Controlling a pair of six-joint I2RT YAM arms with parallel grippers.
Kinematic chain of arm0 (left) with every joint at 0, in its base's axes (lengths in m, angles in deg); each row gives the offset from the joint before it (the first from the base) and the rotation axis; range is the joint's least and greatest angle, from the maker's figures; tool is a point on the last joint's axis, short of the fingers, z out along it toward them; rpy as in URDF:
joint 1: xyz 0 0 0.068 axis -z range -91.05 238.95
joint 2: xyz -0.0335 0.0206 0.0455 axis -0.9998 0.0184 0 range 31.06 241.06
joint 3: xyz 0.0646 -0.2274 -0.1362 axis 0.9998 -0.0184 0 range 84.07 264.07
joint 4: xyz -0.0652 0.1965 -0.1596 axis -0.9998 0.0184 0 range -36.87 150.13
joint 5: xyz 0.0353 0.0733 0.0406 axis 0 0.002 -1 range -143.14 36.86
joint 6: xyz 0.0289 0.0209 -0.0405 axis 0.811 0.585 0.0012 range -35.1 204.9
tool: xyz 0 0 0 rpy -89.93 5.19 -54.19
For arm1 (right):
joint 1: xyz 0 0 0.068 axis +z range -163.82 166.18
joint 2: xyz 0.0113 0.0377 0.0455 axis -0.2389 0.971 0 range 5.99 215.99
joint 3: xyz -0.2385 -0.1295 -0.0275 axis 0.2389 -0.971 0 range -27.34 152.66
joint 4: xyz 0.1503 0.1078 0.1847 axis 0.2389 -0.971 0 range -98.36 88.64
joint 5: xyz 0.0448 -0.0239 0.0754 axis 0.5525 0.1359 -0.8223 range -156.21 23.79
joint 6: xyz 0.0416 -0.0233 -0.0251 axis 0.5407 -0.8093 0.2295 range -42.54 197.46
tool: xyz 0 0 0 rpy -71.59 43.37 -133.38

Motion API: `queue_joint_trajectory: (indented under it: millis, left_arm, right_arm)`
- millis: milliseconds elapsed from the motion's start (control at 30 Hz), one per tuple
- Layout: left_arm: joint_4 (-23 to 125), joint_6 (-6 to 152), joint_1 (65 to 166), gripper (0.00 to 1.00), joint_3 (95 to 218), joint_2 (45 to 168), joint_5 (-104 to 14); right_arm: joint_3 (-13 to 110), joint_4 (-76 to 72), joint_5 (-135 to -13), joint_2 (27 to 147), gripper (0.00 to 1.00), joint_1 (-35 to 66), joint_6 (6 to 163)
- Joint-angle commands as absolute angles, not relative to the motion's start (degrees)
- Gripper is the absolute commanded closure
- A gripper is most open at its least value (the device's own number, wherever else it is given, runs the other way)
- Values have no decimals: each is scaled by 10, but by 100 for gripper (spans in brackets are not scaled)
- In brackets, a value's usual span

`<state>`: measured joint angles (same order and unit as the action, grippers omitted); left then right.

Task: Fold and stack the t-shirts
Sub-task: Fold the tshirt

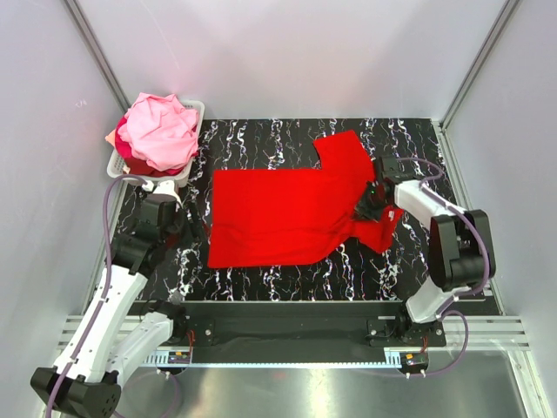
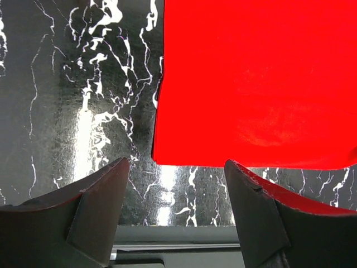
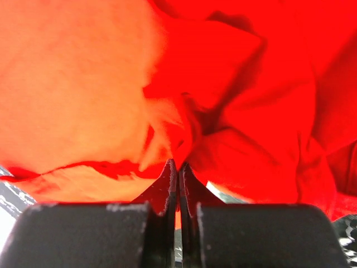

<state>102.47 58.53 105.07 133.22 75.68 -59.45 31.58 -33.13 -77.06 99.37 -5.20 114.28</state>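
Presently: red t-shirt [image 1: 278, 218], flat on the marbled table [image 1: 287, 280], long axis running arm to arm. Right gripper [image 3: 178, 164] at its neck end, pressed together on a fold. Left gripper [image 2: 175, 167] just off its hem corner, spread, empty.

- A robot lab test cell is being shown.
- The work area is being boxed in by plain pale panel walls [image 1: 287, 52] and metal frame posts [image 1: 97, 65].
- Two white-and-black arms, left arm [image 1: 117, 292] and right arm [image 1: 457, 248], are being carried on a metal rail [image 1: 509, 329] at the near edge.
- Purple cables [image 1: 106, 222] are being run loose along the arms.
- The black marble-pattern table [image 1: 287, 279] is being used for a red t-shirt [image 1: 278, 218] and a white basket [image 1: 122, 165] of pink shirts [image 1: 161, 131].
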Motion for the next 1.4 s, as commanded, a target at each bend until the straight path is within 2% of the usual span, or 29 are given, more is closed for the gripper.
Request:
queue_joint_trajectory:
  millis: [0,133,167,367,467,500,533,567,600,633,700,867,1033,1167,1300,1367]
  left_arm:
    - [994,595,1052,25,1340,745,-616]
    - [996,592,1053,24,1340,745,-621]
    - [995,592,1052,24,1340,745,-622]
    - [994,592,1052,24,1340,746,-622]
    - [994,592,1052,24,1340,749,-623]
    - [995,592,1052,24,1340,749,-623]
    - [995,592,1052,24,1339,749,-624]
    - [996,592,1052,24,1340,749,-625]
    - [995,592,1052,24,1340,748,-625]
    - [995,592,1052,24,1340,748,-625]
    - [995,591,1052,24,1339,747,-625]
    - [994,592,1052,24,1339,748,-625]
    - [994,592,1052,24,1339,748,-624]
    - [994,592,1052,24,1339,747,-625]
    - [994,592,1052,24,1339,746,-625]
    - [994,592,1052,24,1339,745,-625]
  right_arm:
    - [374,-362,-745,1037,100,-25,1154]
    - [431,-392,-737,1070,91,-10,1153]
    - [433,-396,-734,1073,85,-9,1151]
    - [409,-389,-729,1065,82,-8,1146]
    - [402,-399,-721,1057,75,-7,1136]
    - [402,-406,-715,1050,71,-8,1132]
    - [396,-413,-705,1043,56,-8,1126]
    - [389,-423,-681,1025,49,-8,1124]
    - [370,-427,-666,1013,33,-9,1124]
    - [360,-434,-646,1000,26,-8,1124]
    - [337,-443,-610,955,18,-12,1123]
    - [262,-454,-580,846,6,-34,1117]
    - [235,-471,-572,796,5,-85,1136]
    - [222,-465,-594,802,8,-114,1160]
    - [174,-436,-614,786,23,-189,1197]
    - [135,-399,-648,769,27,-223,1202]
